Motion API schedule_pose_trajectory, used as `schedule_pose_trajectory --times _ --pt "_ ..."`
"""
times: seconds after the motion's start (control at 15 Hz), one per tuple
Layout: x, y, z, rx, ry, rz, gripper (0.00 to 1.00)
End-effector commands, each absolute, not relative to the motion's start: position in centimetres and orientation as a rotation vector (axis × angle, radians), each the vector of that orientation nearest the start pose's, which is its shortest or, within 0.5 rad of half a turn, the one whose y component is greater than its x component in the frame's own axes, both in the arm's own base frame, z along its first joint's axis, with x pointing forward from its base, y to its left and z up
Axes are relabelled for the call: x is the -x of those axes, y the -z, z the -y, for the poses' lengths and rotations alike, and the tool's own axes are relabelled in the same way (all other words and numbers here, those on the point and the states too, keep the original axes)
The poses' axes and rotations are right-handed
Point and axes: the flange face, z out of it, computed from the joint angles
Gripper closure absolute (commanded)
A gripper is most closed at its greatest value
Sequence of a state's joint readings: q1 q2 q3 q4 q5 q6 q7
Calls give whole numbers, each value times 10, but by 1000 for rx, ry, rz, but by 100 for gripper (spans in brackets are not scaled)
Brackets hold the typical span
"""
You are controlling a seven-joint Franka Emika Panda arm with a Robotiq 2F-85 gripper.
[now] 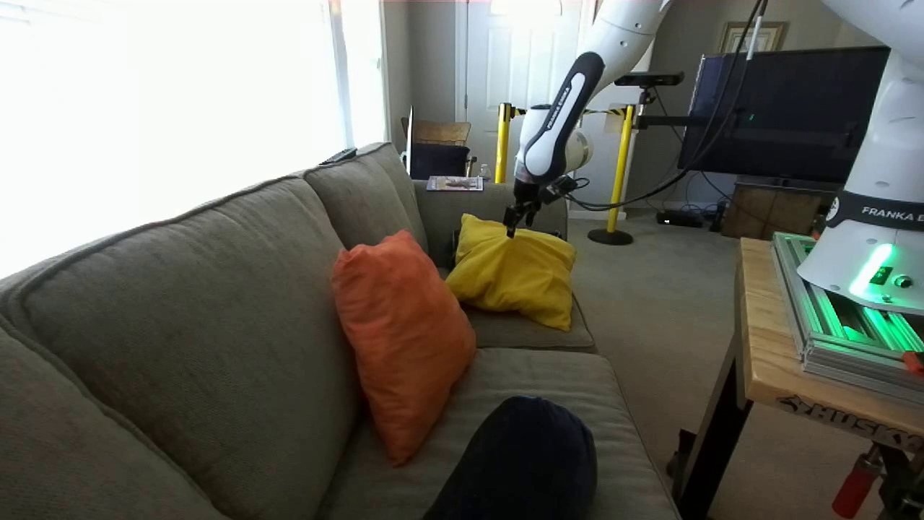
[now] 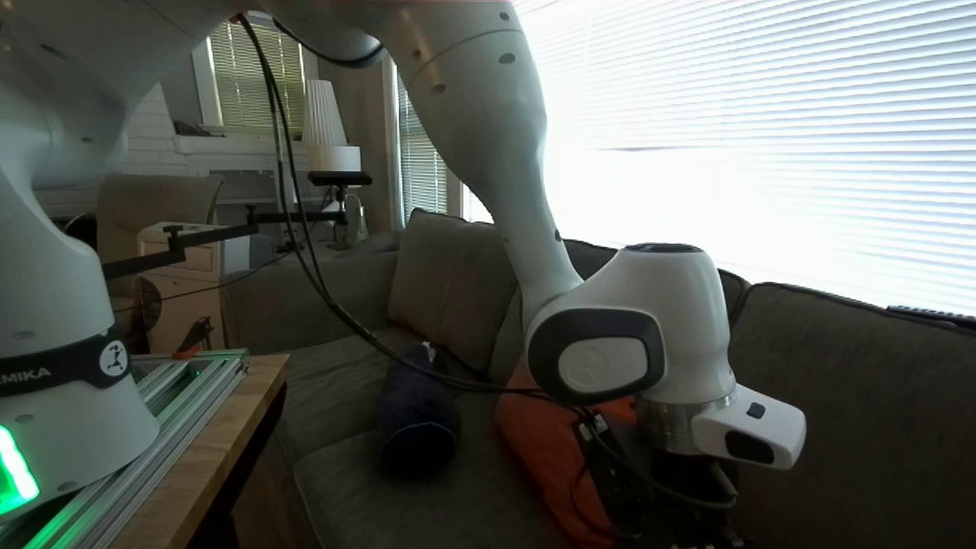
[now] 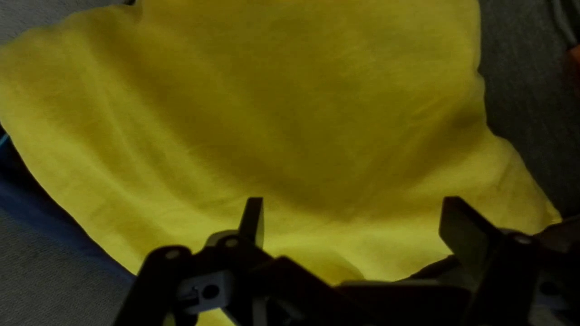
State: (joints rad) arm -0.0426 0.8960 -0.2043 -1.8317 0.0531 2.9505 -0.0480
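A yellow pillow [image 1: 516,278] leans at the far end of the grey sofa. My gripper [image 1: 520,227] is over its upper part; whether it touches the cloth I cannot tell. In the wrist view the pillow's creased fabric [image 3: 290,113] fills most of the picture. There my gripper [image 3: 353,199] stands wide open, with fingers [image 3: 251,219] apart and nothing gripped. Something dark blue [image 3: 50,222] shows beside the pillow's edge. An orange pillow [image 1: 404,339] rests against the sofa back, nearer the camera. In an exterior view, the gripper is dark and partly cut off at the bottom.
A dark blue rolled cushion [image 2: 419,415] lies on the sofa seat [image 1: 505,368]. A magazine [image 1: 455,183] is on the far armrest, a remote [image 1: 338,156] on the backrest. The robot's wooden table [image 1: 758,347] faces the sofa. Yellow posts [image 1: 619,166] stand behind.
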Motion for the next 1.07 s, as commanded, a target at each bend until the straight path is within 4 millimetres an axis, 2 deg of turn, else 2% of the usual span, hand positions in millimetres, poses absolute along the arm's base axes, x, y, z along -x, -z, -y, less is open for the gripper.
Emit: schedule_pose_trajectory --times 0.0,0.07,0.13,0.2,0.47,0.6,0.73,0.87,1.0 --pt "-644 -43 161 3266 501 -388 0" --pt "-647 -37 161 3263 516 -412 0" --pt "-649 -32 160 3267 505 -428 25" --pt "-651 -26 159 3275 496 -432 26" --pt "-657 -16 156 3279 502 -436 56" --pt "-661 -29 150 3262 507 -430 70" --pt "-663 -55 131 3225 489 -352 84" --pt "-664 -88 100 3144 466 -192 98" --pt "-664 -118 71 3067 453 -98 100"
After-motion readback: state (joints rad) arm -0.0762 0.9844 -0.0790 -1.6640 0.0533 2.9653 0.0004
